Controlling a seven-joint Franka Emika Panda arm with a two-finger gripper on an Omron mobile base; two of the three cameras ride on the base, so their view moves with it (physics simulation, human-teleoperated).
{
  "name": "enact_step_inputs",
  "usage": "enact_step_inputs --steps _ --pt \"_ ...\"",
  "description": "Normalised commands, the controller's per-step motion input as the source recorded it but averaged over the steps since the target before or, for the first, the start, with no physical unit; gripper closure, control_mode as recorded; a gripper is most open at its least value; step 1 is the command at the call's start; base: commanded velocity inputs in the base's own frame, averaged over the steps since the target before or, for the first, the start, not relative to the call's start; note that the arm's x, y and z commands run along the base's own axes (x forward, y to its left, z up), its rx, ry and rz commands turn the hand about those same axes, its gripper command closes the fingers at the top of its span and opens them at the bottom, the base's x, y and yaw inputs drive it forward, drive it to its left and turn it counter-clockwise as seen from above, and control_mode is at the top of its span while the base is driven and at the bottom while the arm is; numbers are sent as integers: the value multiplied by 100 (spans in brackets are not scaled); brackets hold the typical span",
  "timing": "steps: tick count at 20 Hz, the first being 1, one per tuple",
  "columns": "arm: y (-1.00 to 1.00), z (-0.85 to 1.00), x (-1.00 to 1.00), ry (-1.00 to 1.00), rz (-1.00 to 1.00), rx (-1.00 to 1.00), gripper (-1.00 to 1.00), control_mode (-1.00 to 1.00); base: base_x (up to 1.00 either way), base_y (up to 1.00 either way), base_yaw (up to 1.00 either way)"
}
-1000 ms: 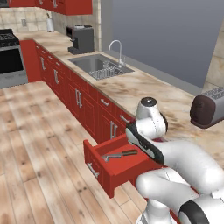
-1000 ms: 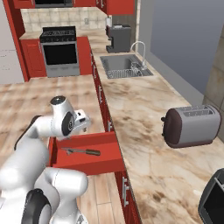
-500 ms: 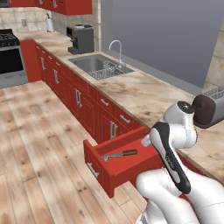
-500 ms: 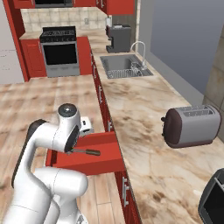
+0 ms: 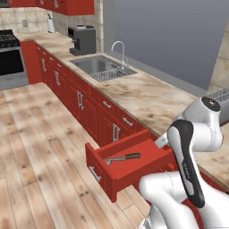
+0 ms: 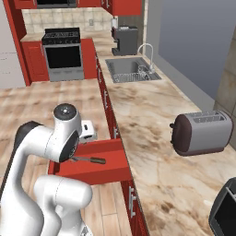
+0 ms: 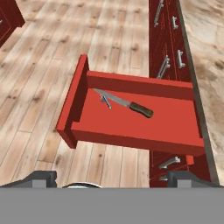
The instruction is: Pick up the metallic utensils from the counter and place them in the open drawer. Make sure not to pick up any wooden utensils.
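The open drawer point(image 7: 131, 124) is a red box pulled out from the cabinet row, also seen as the drawer point(image 5: 134, 167) and the drawer point(image 6: 99, 170). Inside it lies the kitchen knife point(image 7: 127, 105), silver blade and dark handle, with the small grey metal spoon point(image 7: 105, 102) crossing under its blade. From the sides I see the knife point(image 5: 124, 157) and the knife point(image 6: 90, 160). My gripper point(image 7: 113, 177) hovers above and in front of the drawer, open and holding nothing, its fingertips point(image 7: 43, 177) far apart. The task's counter is in view; the wooden utensils are not.
A marbled worktop point(image 6: 147, 124) runs along the red cabinets, with a steel sink point(image 6: 131, 69), a coffee machine point(image 6: 125, 34) and a toaster point(image 6: 200, 133) on it. A stove point(image 6: 62, 53) stands at the far end. Wood floor point(image 5: 40, 147) lies beside the drawer.
My arm has swung up and back from over the drawer, its elbow now further right in the left base view. Knife and spoon lie unmoved in the drawer. The gripper stays open.
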Motion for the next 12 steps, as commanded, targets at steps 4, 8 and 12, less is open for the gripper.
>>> enact_step_inputs --steps 4,8,12 --pt "0 3 -11 1 -15 -2 -100 -100 0 0 0" --pt "0 2 0 0 -4 -1 -100 -100 0 0 0" --pt "0 0 0 0 0 0 -100 -100 0 0 0"
